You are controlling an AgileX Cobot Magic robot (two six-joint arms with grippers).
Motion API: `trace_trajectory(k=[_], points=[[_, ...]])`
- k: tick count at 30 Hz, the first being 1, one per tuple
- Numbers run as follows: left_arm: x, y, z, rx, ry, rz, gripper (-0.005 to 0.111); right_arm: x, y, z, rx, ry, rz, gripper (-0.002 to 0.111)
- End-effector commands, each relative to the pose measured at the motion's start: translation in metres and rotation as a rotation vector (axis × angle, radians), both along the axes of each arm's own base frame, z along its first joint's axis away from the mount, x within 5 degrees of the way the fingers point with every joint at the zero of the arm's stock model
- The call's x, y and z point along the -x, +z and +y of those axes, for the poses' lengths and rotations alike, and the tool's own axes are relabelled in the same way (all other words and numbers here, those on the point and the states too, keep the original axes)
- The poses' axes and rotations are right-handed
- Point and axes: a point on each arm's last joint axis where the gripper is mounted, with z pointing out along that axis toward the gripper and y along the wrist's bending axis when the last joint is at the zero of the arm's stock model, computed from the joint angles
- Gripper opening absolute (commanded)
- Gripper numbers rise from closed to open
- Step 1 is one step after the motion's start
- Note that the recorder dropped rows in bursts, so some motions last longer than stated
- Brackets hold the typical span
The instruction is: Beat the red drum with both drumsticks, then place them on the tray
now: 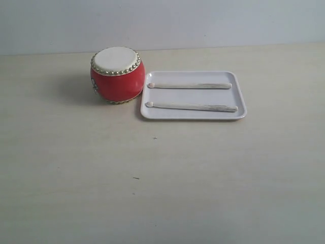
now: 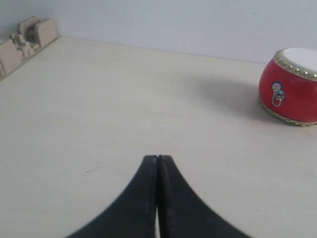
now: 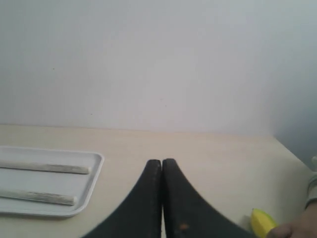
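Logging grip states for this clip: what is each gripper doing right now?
Left gripper: shut, holding nothing.
Right gripper: shut, holding nothing.

red drum [image 2: 290,91] edge-cropped, tray [image 3: 59,184] and drumsticks [image 3: 49,168] cut off, yellow object [image 3: 261,223] unclear

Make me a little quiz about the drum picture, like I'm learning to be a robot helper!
1. True or false: both sticks lie on the tray.
2. Where does the drum stand? A) on the tray B) on the table, beside the tray C) in a gripper
3. Fill in: the left gripper and the right gripper are both ____ (open or shut).

Key: 1 true; 2 B; 3 shut.
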Motion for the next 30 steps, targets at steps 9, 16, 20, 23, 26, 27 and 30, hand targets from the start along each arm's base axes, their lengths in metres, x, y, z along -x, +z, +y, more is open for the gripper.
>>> trace_trajectory(k=[9, 16, 20, 23, 26, 27, 30], points=[[0.000, 0.001, 0.000, -0.002, 0.005, -0.016, 0.000, 0.010, -0.016, -0.002, 0.022, -0.023, 0.115, 0.000], [0.000, 0.001, 0.000, -0.002, 0.005, -0.016, 0.000, 0.011, -0.020, -0.002, 0.008, -0.028, 0.162, 0.000], [0.000, 0.001, 0.000, -0.002, 0.005, -0.016, 0.000, 0.011, -0.020, -0.002, 0.000, -0.027, 0.162, 0.000], [0.000, 0.001, 0.000, -0.002, 0.005, -0.016, 0.000, 0.011, -0.020, -0.002, 0.000, -0.027, 0.162, 0.000], [0.000, 0.001, 0.000, -0.002, 0.005, -0.016, 0.000, 0.011, -0.020, -0.002, 0.000, -0.027, 0.162, 0.000], [0.000, 0.001, 0.000, -0.002, 0.005, -0.016, 0.000, 0.011, -0.020, -0.002, 0.000, -0.027, 0.162, 0.000], [0.000, 0.001, 0.000, -0.002, 0.005, -0.016, 0.000, 0.011, -0.020, -0.002, -0.005, -0.028, 0.161, 0.000]])
